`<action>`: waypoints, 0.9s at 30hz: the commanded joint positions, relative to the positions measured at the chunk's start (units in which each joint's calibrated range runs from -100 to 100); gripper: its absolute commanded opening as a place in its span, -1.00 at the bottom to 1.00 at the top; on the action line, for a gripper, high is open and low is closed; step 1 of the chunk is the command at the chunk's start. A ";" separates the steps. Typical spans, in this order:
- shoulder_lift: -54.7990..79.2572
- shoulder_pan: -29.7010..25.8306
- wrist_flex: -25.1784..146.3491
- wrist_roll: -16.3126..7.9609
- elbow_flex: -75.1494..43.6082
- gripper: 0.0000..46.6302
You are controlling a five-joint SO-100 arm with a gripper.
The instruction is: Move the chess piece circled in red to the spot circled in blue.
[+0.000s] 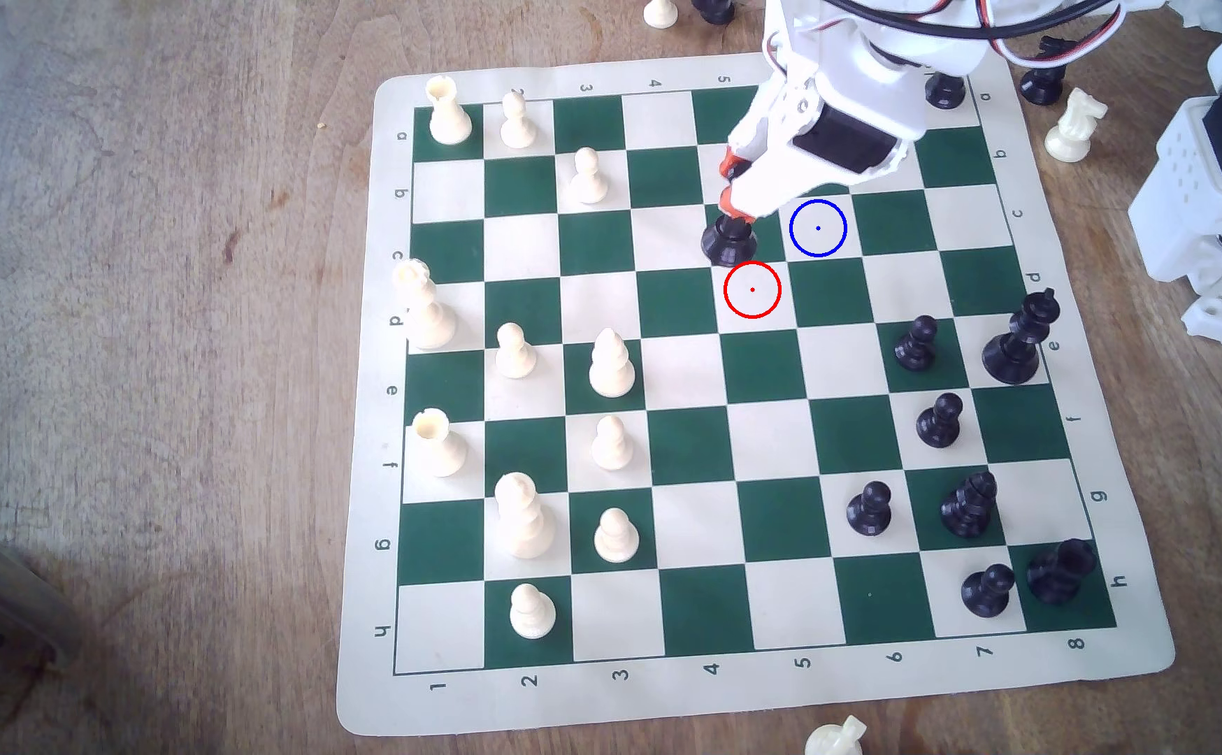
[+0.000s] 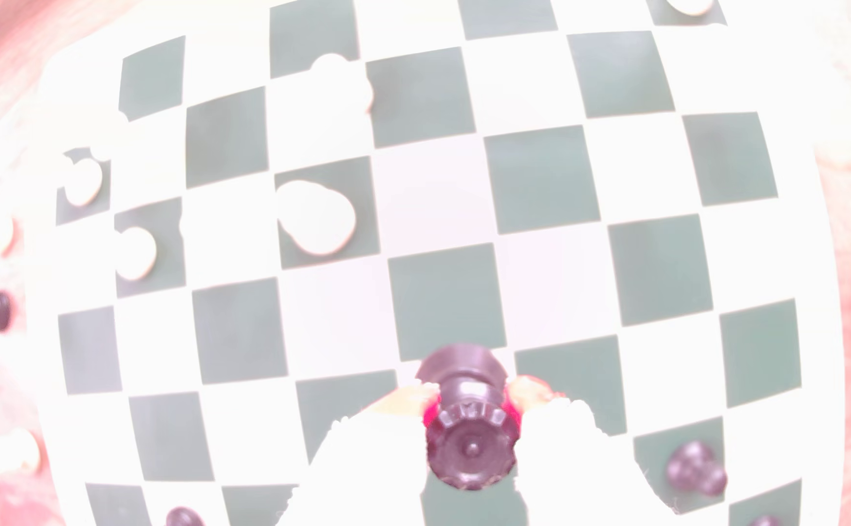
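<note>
The gripper point(image 1: 733, 196) is closed on the black crowned piece point(image 1: 729, 242), orange-padded fingers point(image 1: 728, 165) pinching it just under the serrated crown. In the wrist view the crown point(image 2: 471, 445) sits between the two pads, red showing on either side, w/ the base further down toward the board.

Where it is: off the red ring point(image 1: 752, 290), which lies bare on its cream square. In the exterior view the piece appears over the green square one row nearer the board's a-edge. Whether the base touches the board or hangs just above it can't be told. The blue ring point(image 1: 818, 228) is on the cream square next door, toward the 8-edge, nothing standing in it.

Handling, as a judgement: hard moulded plastic, stiff, prob. light, not fragile. Smooth and glossy, so slippery; the slim waist below the crown is the sensible place to hold, since the flare above stops it sliding down thru the pads. Tall w/ a wide base, so it should stand steady once set flat, but a high grip lets the base swing. Needs lowering straight and square before release.

Nearby risk looks low: the black pawns point(image 1: 917, 344) and the cross-topped black piece point(image 1: 1020, 337) stand well apart toward the 8-edge, the white pieces point(image 1: 587, 176) toward the 1-edge.
</note>
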 commanded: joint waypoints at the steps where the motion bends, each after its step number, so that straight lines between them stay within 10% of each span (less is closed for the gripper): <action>1: -4.97 4.41 6.52 1.81 -5.31 -0.99; 10: -9.04 12.07 6.52 4.15 8.74 -0.99; 27: -6.58 7.77 -4.29 1.37 16.90 -0.99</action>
